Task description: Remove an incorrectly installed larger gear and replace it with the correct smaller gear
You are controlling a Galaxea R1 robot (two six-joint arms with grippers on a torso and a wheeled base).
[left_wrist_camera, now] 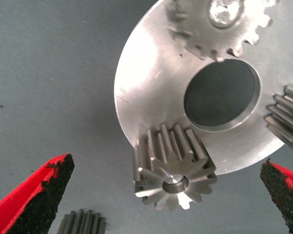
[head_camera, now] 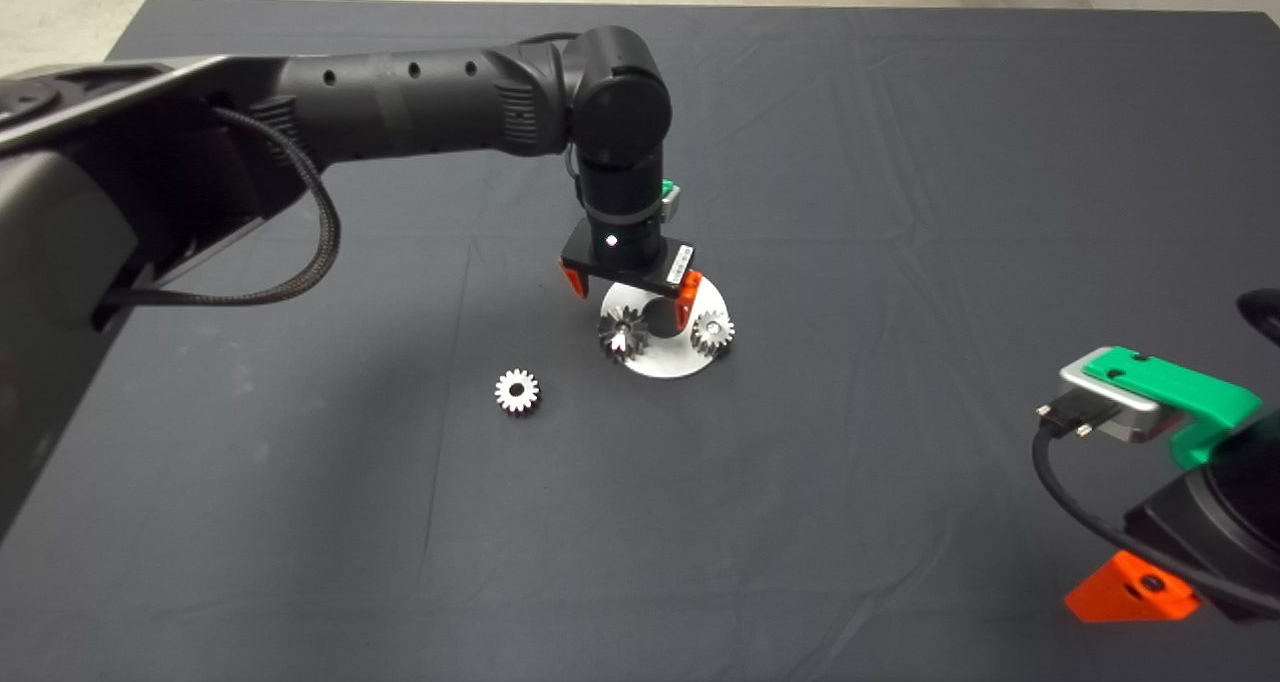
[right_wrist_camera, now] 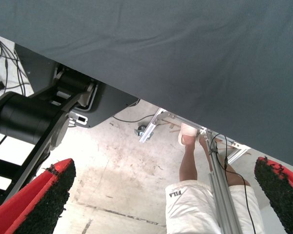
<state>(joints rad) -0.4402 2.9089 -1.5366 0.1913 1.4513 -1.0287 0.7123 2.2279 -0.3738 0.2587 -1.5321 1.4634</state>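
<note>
My left gripper [left_wrist_camera: 156,195] hangs open at frame centre – the larger gear [left_wrist_camera: 174,168] sits upright between its fingers on the round plate [left_wrist_camera: 146,92]; smaller gear [head_camera: 517,391] waits lower left.

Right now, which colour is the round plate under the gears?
Plain silver plate, brushed metal; the left wrist view shows it best.
</note>
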